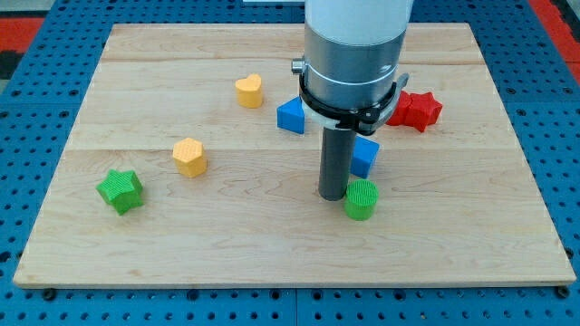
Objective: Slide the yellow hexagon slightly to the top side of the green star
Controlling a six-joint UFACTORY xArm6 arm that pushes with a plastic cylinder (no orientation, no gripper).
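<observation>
bright, even light, soft short shadows, sharp focus.

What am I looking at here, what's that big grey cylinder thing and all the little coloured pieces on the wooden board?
The grey cylinder is the end of a robot arm. It has no hand, only a dark rod whose lower end, my tip, slides on the wooden board and pushes blocks. Nothing is held. There is one camera view. My tip sits just left of the green cylinder, below a blue block. Also there: a blue block, red star, yellow heart, yellow hexagon, and green star at the view's left.
</observation>
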